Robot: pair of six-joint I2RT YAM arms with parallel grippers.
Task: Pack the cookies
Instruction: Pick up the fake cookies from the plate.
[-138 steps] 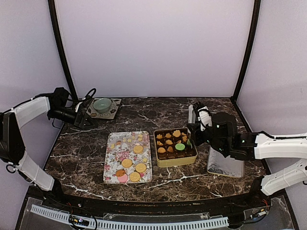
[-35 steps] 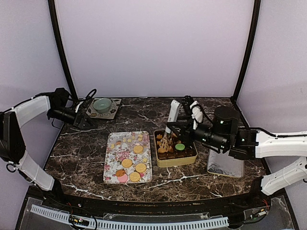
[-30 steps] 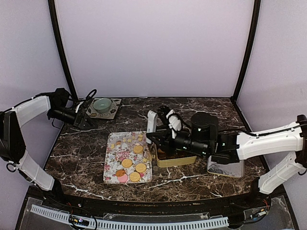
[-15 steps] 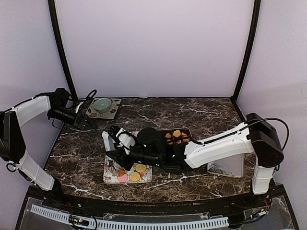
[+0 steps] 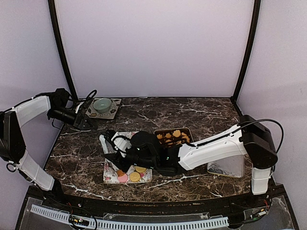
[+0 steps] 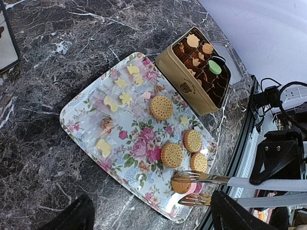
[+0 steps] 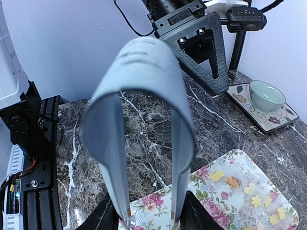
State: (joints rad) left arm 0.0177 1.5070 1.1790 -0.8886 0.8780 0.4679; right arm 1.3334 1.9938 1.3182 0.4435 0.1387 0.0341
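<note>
Several round golden cookies [image 6: 171, 154] lie on the flower-patterned tray [image 6: 76, 112], also in the top view [image 5: 140, 168]. More cookies sit in the gold tin [image 6: 182, 79], which my right arm partly hides in the top view [image 5: 184, 132]. My right gripper [image 5: 128, 154] is shut on grey tongs [image 7: 144, 72]. The tongs' fork-like tips [image 6: 201, 177] lie over and beside a golden cookie [image 6: 184, 186] at the tray's near corner. That gripper's black fingers show low in its wrist view [image 7: 148, 218]. My left gripper [image 5: 82, 120] is open and empty at the back left.
A green bowl [image 5: 102, 104] stands on a small patterned tray at the back left, also in the right wrist view [image 7: 265, 96]. A silver lid [image 5: 228, 167] lies right of the tin. Small yellow sweets [image 6: 125, 98] lie on the tray's far end.
My right arm has swung left with the tongs, from over the gold tin to low over the flowered tray. The left arm has not moved.
</note>
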